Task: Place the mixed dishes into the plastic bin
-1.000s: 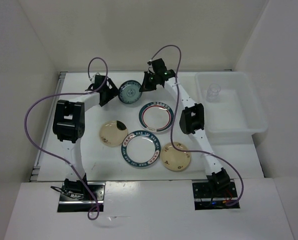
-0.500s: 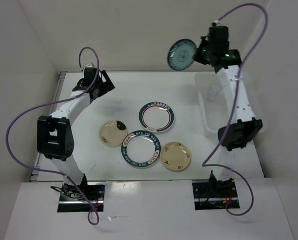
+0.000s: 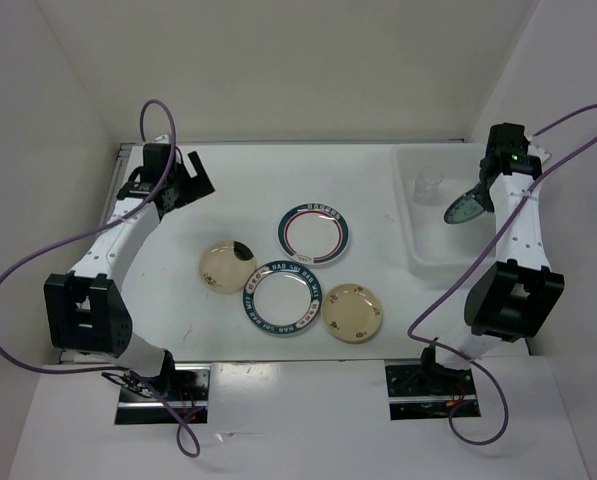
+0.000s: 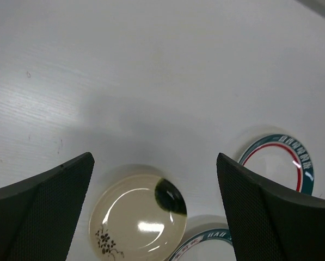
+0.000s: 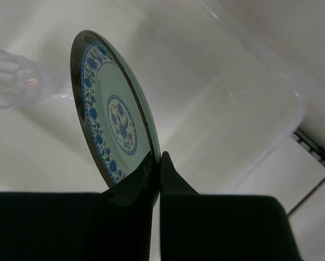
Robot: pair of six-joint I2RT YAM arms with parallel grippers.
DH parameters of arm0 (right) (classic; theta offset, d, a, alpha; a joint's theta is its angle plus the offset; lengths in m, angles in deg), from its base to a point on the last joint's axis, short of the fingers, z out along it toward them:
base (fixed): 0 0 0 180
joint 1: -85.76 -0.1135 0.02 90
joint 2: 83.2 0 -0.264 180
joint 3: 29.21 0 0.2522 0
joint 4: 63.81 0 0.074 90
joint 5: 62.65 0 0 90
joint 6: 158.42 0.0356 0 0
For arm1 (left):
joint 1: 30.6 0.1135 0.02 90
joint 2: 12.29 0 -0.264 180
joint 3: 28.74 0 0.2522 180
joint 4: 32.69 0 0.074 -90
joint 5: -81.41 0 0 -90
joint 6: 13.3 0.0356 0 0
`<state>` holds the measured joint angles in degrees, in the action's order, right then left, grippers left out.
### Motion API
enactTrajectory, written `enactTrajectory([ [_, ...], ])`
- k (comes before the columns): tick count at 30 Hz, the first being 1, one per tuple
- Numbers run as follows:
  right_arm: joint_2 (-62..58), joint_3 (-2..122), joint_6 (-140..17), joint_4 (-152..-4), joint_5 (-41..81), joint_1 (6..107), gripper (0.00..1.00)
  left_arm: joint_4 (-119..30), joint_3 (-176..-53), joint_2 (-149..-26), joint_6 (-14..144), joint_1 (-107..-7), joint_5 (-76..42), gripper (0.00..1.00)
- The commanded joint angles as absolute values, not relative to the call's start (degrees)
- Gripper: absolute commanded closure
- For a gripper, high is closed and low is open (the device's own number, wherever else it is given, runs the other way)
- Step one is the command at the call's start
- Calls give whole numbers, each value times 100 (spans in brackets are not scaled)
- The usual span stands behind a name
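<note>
My right gripper (image 5: 157, 163) is pinched tight on the rim of the little blue saucer (image 5: 116, 122), holding it on edge over the one bin (image 5: 233, 98). I think the saucer is light, hard and slick, and could chip, so the rim is the spot to hold. One cup (image 3: 428, 184) sits in the bin, below this gripper and off to one side. My left gripper (image 4: 154, 157) is wide and holds nothing. Under it on the desk (image 4: 151, 54) lie two cream plates (image 3: 228, 265) and two green-rimmed plates (image 3: 314, 233).

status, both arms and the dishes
Right gripper shut on saucer, tilted over bin. Left gripper open, empty. Cup in bin, four plates on table. Nothing blocking.
</note>
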<state>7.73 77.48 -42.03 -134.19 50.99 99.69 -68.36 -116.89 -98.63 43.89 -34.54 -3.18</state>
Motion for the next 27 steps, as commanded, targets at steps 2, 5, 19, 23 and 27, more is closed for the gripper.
enactTrajectory([
  [2,372,7290,-3907,-13435,5723,10183,100,-7203,-11466,-9737,4717,-3464,-595,0],
  [5,529,7158,-3907,-13303,5723,10254,100,-7203,-11273,-9684,4717,-3464,-666,0],
  [19,1356,7104,-3959,-12478,4660,10553,100,-7097,-11009,-9569,4823,-3464,-841,0],
  [23,1426,7043,-3959,-12232,4414,10553,100,-7044,-10956,-9569,4823,-3464,-841,0],
  [27,1567,7043,-3959,-12179,4246,10553,100,-6992,-10904,-9569,4823,-3464,-894,0],
])
